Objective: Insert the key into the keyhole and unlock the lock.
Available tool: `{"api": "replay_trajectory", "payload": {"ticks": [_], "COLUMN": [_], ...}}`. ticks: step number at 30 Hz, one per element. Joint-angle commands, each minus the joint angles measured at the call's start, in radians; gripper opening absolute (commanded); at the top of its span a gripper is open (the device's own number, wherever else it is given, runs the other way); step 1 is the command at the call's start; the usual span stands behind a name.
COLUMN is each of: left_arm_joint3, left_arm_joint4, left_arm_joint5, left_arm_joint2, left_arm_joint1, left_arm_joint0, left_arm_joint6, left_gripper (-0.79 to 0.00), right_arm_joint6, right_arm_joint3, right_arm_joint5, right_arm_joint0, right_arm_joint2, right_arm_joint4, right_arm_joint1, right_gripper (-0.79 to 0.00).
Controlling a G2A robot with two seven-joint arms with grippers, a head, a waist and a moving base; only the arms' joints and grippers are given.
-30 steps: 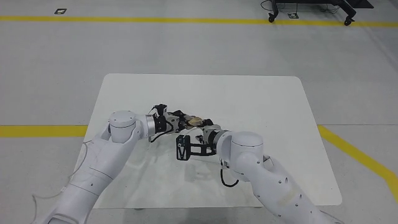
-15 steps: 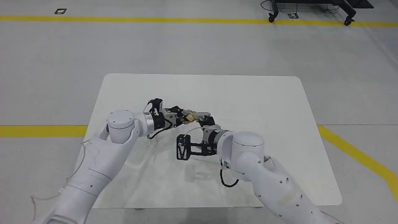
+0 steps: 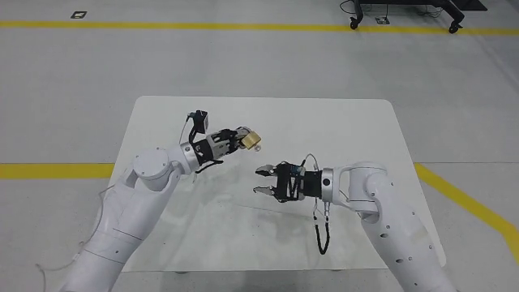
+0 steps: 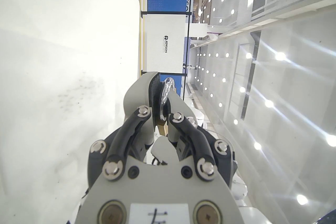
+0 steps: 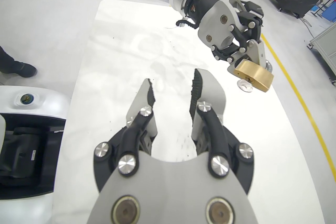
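left claw [image 3: 242, 138] gripping brass lock [image 3: 252, 139], right claw [image 3: 261, 180] spread, white table [image 3: 357, 130]

- Lock [image 5: 254, 75]: brass-coloured metal, smooth, with a satin sheen.
- Key [image 5: 244, 86]: silvery metal, shiny.
- Right gripper [image 5: 172, 87]: matt grey metal fingers [image 5: 212, 96], rough black pads [image 5: 194, 88].
- Table [image 5: 118, 51]: white, smooth, matt, flecked with dark specks.
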Motion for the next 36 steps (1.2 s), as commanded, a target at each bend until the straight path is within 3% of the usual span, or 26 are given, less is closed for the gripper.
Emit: {"api": "replay_trajectory", "payload": {"ticks": [1, 7, 17, 27, 32, 33, 36], "left_arm_joint3": [-0.014, -0.030, -0.030, -0.028, -0.017, -0.016, -0.016], "left_arm_joint4": [0.008, 0.036, 0.037, 0.011, -0.006, -0.016, -0.033], "left_arm_joint5": [-0.026, -0.085, -0.083, -0.066, -0.046, -0.045, -0.038], "left_arm_joint2": [0.000, 0.006, 0.006, 0.021, 0.012, 0.006, -0.005], "left_arm_joint1": [0.001, 0.002, 0.000, -0.009, -0.012, -0.013, -0.017], "left_arm_joint0": [0.006, 0.012, 0.013, 0.014, 0.017, 0.020, 0.029], "left_arm_joint6": [-0.029, -0.081, -0.103, -0.086, -0.034, -0.012, 0.058], "left_gripper": [-0.785, -0.785, -0.785, -0.785, -0.785, -0.785, -0.785], "right_arm_joint6": [-0.004, -0.047, -0.074, -0.140, -0.222, -0.234, -0.263], "right_arm_joint3": [-0.005, 0.030, 0.080, 0.090, 0.067, 0.051, -0.007], "right_arm_joint5": [0.000, 0.000, 0.036, 0.161, 0.168, 0.172, 0.218], "right_arm_joint0": [0.003, 0.033, 0.072, 0.065, 0.043, 0.035, -0.006], "right_arm_joint2": [-0.013, -0.016, -0.035, -0.044, -0.039, -0.037, -0.026], "right_arm_joint4": [-0.004, 0.006, -0.010, -0.032, -0.063, -0.088, -0.172], "right_arm_joint1": [0.013, 0.040, 0.047, 0.047, 0.052, 0.055, 0.062], "right_gripper": [-0.785, -0.785, -0.785, -0.785, -0.785, -0.631, -0.483]}}
